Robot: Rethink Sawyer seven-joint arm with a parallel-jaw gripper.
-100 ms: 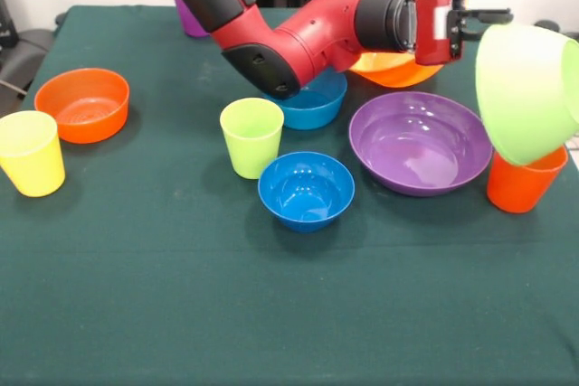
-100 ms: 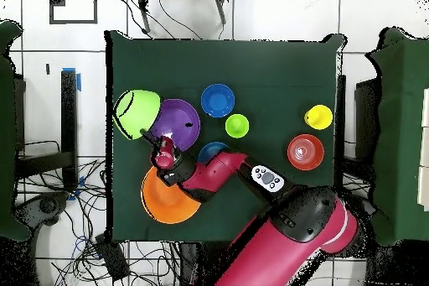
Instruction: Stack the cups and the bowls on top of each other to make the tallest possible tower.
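Sideways, the pincer (image 1: 493,23) pinches the tilted lime green bowl's (image 1: 525,92) rim atop orange cup (image 1: 523,183)

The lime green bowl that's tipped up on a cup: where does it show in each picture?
Front view: the lime green bowl is at the right edge, tilted on the orange cup.
Overhead view: it is at the table's left side.
Shared landmark: the purple bowl right beside it.

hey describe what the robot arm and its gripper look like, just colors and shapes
The arm is made of thick rounded segments with glossy red shells and black sections at the joints. One black link carries a light panel with small dark buttons. The wrist ends in a boxy red block, and the gripper on it is small, black and thin-fingered.
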